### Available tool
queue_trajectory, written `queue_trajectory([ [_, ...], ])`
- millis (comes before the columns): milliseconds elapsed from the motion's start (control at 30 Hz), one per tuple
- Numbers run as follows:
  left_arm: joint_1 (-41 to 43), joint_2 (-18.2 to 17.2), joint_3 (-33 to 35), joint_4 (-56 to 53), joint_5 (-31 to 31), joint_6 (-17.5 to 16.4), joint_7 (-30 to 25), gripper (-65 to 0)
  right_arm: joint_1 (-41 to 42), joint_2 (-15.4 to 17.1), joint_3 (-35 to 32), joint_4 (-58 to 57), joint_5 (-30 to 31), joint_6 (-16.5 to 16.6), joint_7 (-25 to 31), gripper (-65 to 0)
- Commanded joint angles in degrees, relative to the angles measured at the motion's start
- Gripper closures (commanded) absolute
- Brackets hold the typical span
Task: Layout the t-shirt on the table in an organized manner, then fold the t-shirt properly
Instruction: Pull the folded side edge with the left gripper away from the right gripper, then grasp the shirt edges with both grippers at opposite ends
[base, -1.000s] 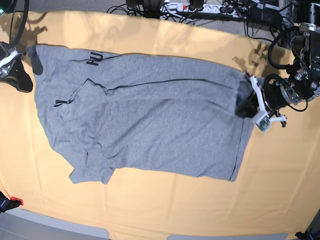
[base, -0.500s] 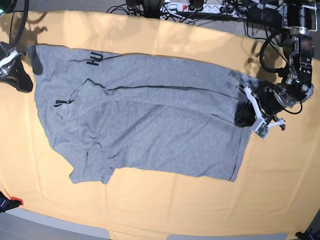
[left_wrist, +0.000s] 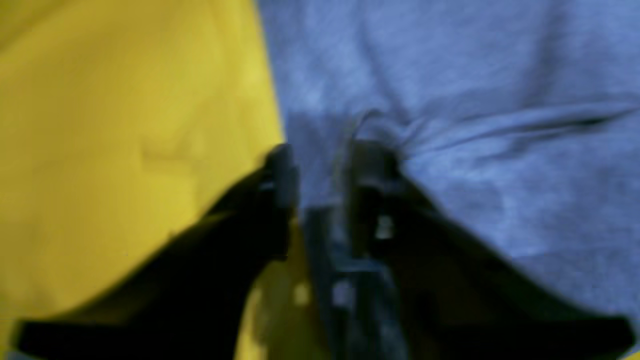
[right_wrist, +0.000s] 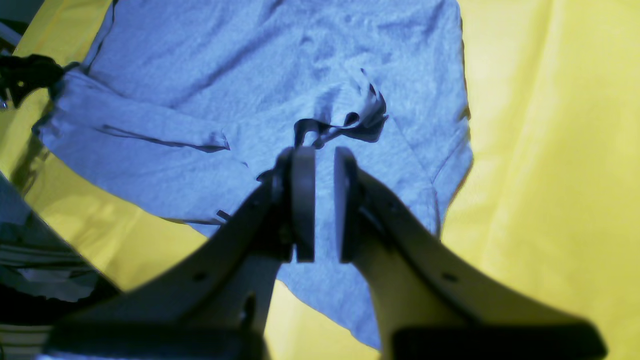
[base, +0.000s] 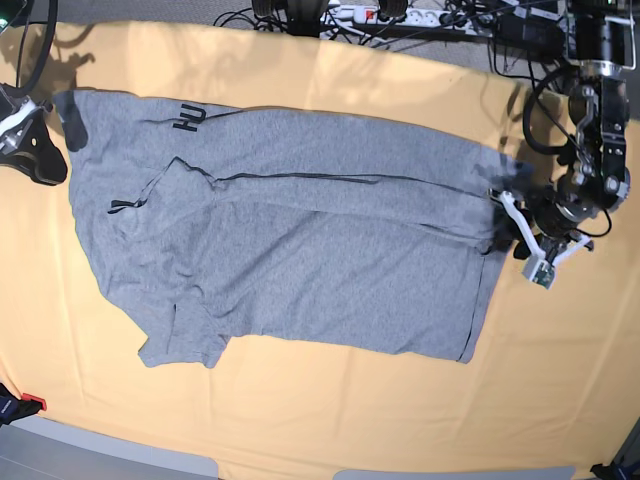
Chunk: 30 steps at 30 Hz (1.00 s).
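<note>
The grey t-shirt (base: 300, 260) lies spread across the yellow-orange table (base: 330, 430), with black lettering (base: 188, 118) showing near its far left corner. At the shirt's right edge sits my left gripper (base: 497, 232). In the blurred left wrist view, the left gripper (left_wrist: 322, 165) has its jaws apart, with the t-shirt (left_wrist: 475, 100) bunched slightly at the fingertips. My right gripper (base: 55, 165) is raised near the shirt's left corner. In the right wrist view, the right gripper (right_wrist: 325, 200) is open by a narrow gap with nothing in it, above the t-shirt (right_wrist: 280, 75) and its dark collar trim (right_wrist: 345, 125).
Cables and a power strip (base: 370, 14) run along the table's far edge. A small red-tipped item (base: 30, 402) sits at the near left corner. Bare yellow cloth (right_wrist: 550, 150) surrounds the shirt on all sides.
The left gripper has drawn the shirt's right edge outward and lower, and that edge now lies flatter. Both grippers' jaws have parted from shut.
</note>
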Motion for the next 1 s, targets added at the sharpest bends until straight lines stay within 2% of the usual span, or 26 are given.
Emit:
queue_trajectory([
  [0, -1.4, -1.2, -1.0, 0.9, -0.7, 0.0, 0.0, -12.6, -1.2, 1.1, 0.5, 0.7, -1.1, 0.3, 0.8, -13.0],
  [100, -1.8, -1.9, -3.0, 0.9, -3.9, -1.1, 1.2, -16.2, -4.1, 1.1, 0.5, 0.7, -7.7, 0.3, 0.8, -28.0],
  [167, -1.8, -2.9, -4.8, 0.9, -7.1, -3.0, 1.9, -25.3, -5.6, 1.1, 0.5, 0.7, -12.4, 0.3, 0.8, -34.8],
  [233, -1.8, -3.7, -7.1, 0.9, -10.1, -4.7, 3.3, -33.2, -6.6, 1.1, 0.5, 0.2, -16.4, 0.0, 2.1, -34.9],
  [267, -1.8, -3.9, -8.6, 0.9, -11.7, -5.2, 4.2, -34.3, -6.8, 1.0, 0.5, -0.4, -17.8, -0.4, 2.8, -34.9],
  [400, -1.7, -4.2, -15.1, 0.9, -18.7, -6.2, 8.5, -34.2, -6.8, 0.9, 0.5, -4.8, -18.5, -0.6, 4.7, -34.9],
  [500, -1.1, -4.1, -19.1, 0.8, -20.2, -6.2, 9.9, -34.2, -6.7, 0.9, 0.5, -9.9, -18.5, -0.5, 7.8, -34.9],
  [633, 0.7, -4.2, -21.4, 0.8, -21.0, -6.2, 10.5, -34.2, -5.2, 0.9, 0.5, -17.7, -12.9, 0.3, 8.1, -35.0],
  [733, 2.6, -4.1, -21.4, 0.8, -21.4, -6.2, 10.5, -34.2, -2.6, 0.9, 0.5, -23.6, -9.4, 0.3, 5.1, -35.0],
  [800, 3.8, -4.2, -21.4, 0.8, -21.4, -6.2, 10.5, -34.2, -0.8, 0.9, 0.5, -27.6, -5.0, 0.3, 0.8, -34.9],
  [900, 4.6, -4.2, -21.4, 0.8, -21.3, -6.3, 10.7, -34.2, 0.2, 1.2, 0.4, -31.4, 4.5, 0.3, 0.8, -34.9],
  [967, 4.6, -4.2, -21.4, 0.8, -20.7, -6.2, 10.6, -34.2, 0.1, 1.2, 0.4, -31.7, 5.9, 0.3, 0.8, -34.9],
])
